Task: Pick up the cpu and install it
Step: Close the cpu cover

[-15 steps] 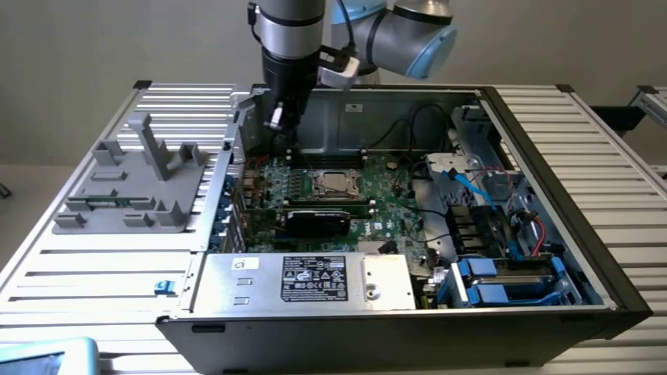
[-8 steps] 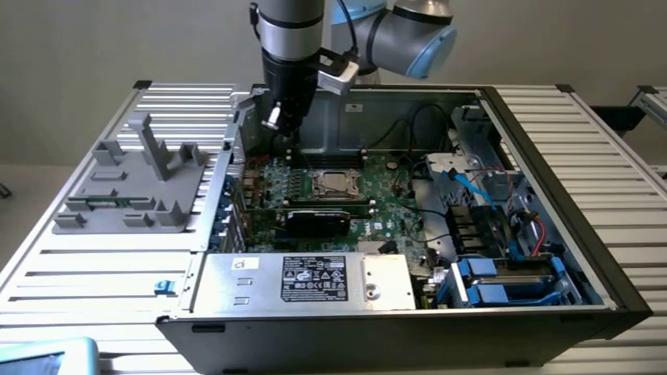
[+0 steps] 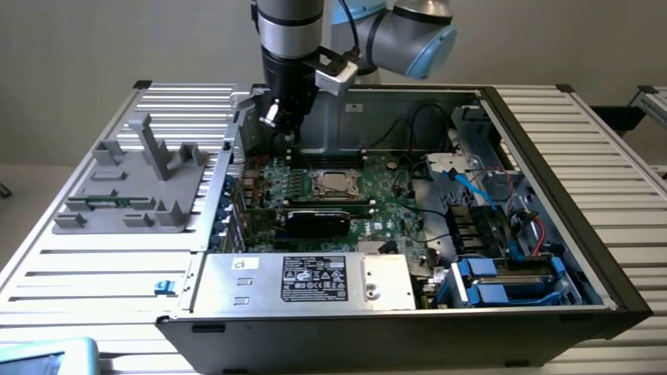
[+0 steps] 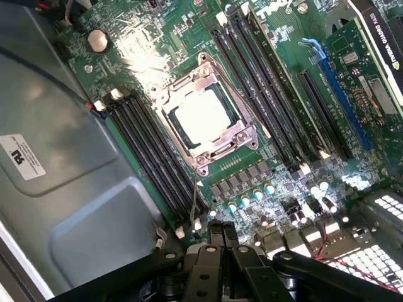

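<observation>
Pincer (image 4: 217, 233) closed tight and empty, above the motherboard (image 4: 277, 176). Cpu (image 4: 201, 116) sits in the socket (image 4: 242, 135), centre of the exterior view. Probably flat, but glare hides its edges; a skewed chip could bend pins.

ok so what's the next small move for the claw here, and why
Probably lift the claw straight up a little. It is shut with nothing in it, over the motherboard, and the cpu already looks seated in the socket, so nothing seems left to grip there.
</observation>
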Motion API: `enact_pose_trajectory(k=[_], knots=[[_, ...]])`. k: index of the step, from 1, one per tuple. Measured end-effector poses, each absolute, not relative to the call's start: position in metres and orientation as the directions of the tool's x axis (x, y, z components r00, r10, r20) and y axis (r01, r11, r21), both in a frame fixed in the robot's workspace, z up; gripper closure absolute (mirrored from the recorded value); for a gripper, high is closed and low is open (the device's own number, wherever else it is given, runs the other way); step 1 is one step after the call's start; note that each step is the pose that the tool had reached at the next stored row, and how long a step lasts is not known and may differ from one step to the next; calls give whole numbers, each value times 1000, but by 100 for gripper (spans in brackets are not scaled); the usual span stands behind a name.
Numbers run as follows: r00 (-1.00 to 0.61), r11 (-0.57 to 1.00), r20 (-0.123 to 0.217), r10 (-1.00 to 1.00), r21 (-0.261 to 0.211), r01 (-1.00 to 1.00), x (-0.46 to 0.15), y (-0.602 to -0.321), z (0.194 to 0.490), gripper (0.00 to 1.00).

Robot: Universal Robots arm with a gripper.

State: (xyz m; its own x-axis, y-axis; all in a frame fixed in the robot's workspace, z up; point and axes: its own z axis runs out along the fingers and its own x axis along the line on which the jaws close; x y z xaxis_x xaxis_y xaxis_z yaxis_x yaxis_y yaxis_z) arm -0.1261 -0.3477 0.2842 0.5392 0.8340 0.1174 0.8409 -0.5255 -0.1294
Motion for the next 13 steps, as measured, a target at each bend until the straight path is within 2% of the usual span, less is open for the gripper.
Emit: enact_pose_trajectory(k=[13], knots=[[643,-628,126,756,-140,766,-126,-348,295,88]])
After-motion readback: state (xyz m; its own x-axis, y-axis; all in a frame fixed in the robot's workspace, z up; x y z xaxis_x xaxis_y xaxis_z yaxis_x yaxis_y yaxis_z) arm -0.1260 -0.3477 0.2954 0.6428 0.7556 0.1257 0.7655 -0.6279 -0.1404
